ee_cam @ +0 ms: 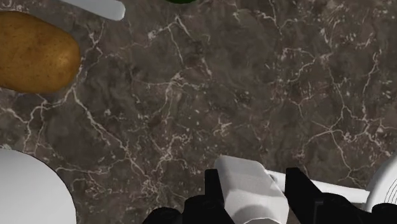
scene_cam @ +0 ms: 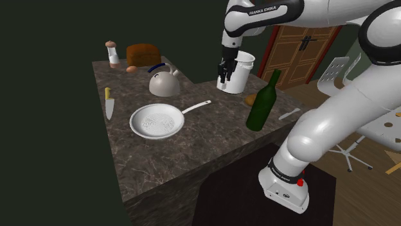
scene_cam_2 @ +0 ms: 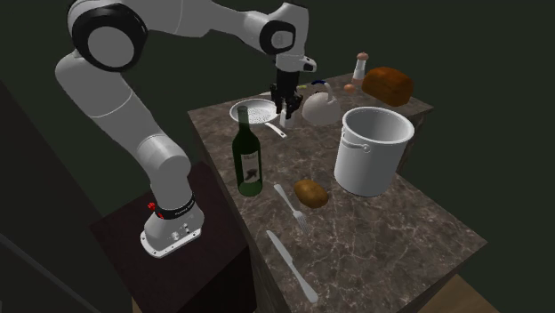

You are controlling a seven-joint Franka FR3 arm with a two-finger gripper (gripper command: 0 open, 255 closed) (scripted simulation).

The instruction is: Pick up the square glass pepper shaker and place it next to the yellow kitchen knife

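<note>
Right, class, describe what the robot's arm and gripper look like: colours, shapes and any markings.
The arm is glossy white, built of rounded segments with dark joints. White FRANKA EMIKA lettering on a black band runs along a link near the wrist; a dark lettered band and small red dot mark its foot. The gripper is all black, with two blocky fingers.

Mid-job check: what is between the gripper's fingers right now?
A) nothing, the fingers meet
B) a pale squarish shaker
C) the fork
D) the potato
B: in the wrist view the gripper clasps the pale squarish shaker between its two fingers above the marble counter, while the potato lies apart on that counter.
</note>
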